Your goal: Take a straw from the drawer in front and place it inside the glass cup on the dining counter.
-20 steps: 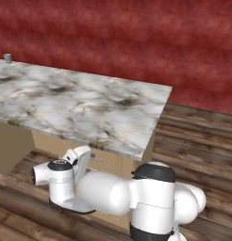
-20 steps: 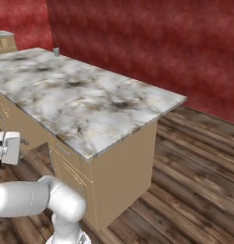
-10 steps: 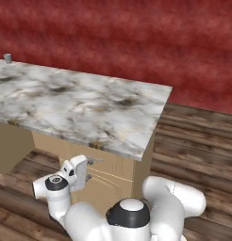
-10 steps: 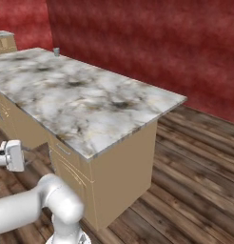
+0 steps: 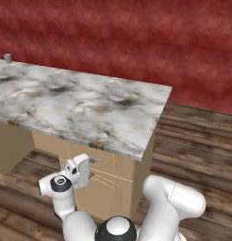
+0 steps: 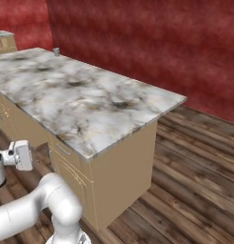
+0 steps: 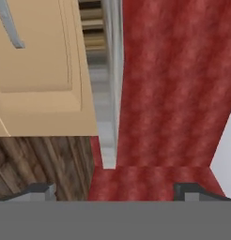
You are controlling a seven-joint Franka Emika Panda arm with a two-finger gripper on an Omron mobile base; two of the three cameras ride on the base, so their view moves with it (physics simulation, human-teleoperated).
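The dining counter [image 5: 75, 101] is a marble slab on a tan wood base, also seen from the other side [image 6: 85, 95]. The glass cup [image 5: 7, 58] stands small at its far left corner [image 6: 56, 51]. Under the slab's near edge sits the drawer [image 5: 108, 165], its front shut, with a slim silver handle [image 5: 95, 160]. My gripper [image 5: 85, 170] is low in front of that drawer, just left of the handle, and is open [image 7: 115, 191] with nothing between its fingertips [image 7: 41, 190]. The straw is hidden.
A tan panelled front [image 7: 37, 70] with a silver bar handle [image 7: 9, 23] is close by in the hand view. Dark wood floor [image 5: 193, 141] spreads to the right of the counter. A red wall [image 6: 152, 43] runs behind it.
The arm has folded down and its elbow has swung to the left. The gripper has dropped a little and edged toward the drawer front. Its jaws stay wide.
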